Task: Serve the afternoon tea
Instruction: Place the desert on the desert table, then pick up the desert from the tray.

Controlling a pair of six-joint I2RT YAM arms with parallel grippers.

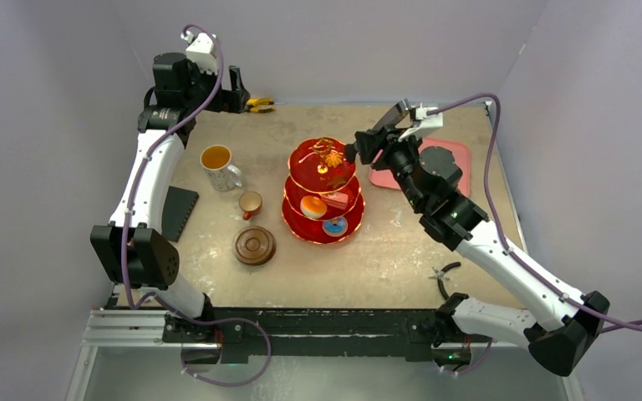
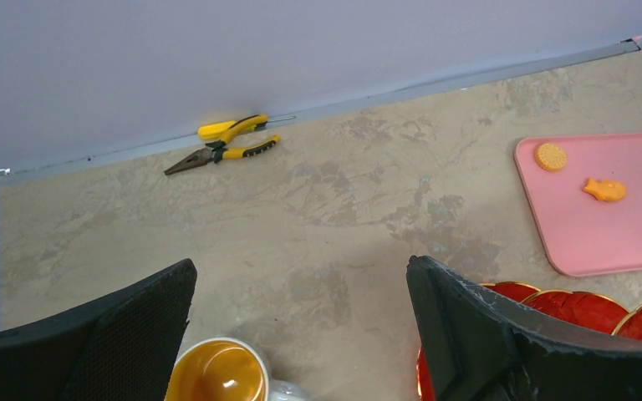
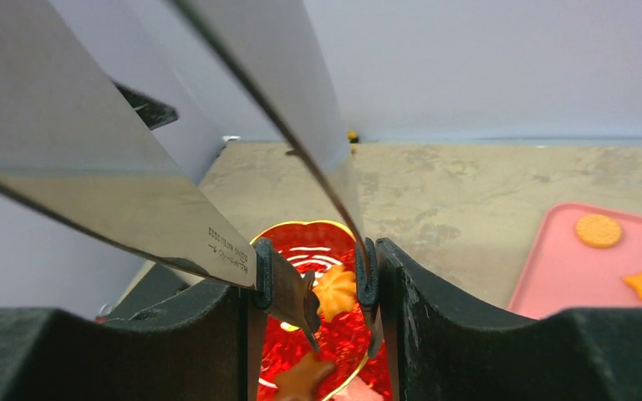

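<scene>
The red three-tier stand point(image 1: 324, 200) with a gold handle stands mid-table and holds several pastries. My right gripper point(image 1: 358, 152) is at its top tier, shut on metal tongs point(image 3: 134, 192). In the right wrist view an orange swirl pastry point(image 3: 335, 288) sits between the tong tips over the top tier point(image 3: 301, 246); I cannot tell if it is pinched. A brown star pastry point(image 3: 301, 378) lies below it. The white mug of amber tea point(image 1: 217, 164), the small brown cup point(image 1: 250, 203) and the brown saucer point(image 1: 255, 246) stand left of the stand. My left gripper point(image 2: 301, 334) is open and empty above the mug point(image 2: 217, 376).
The pink tray point(image 1: 460, 150) at the back right holds a round biscuit point(image 2: 550, 156) and a fish-shaped one point(image 2: 604, 190). Yellow pliers point(image 1: 259, 104) lie by the back wall. A black pad point(image 1: 180, 210) lies at the left, and a small black tool point(image 1: 445, 276) at the front right.
</scene>
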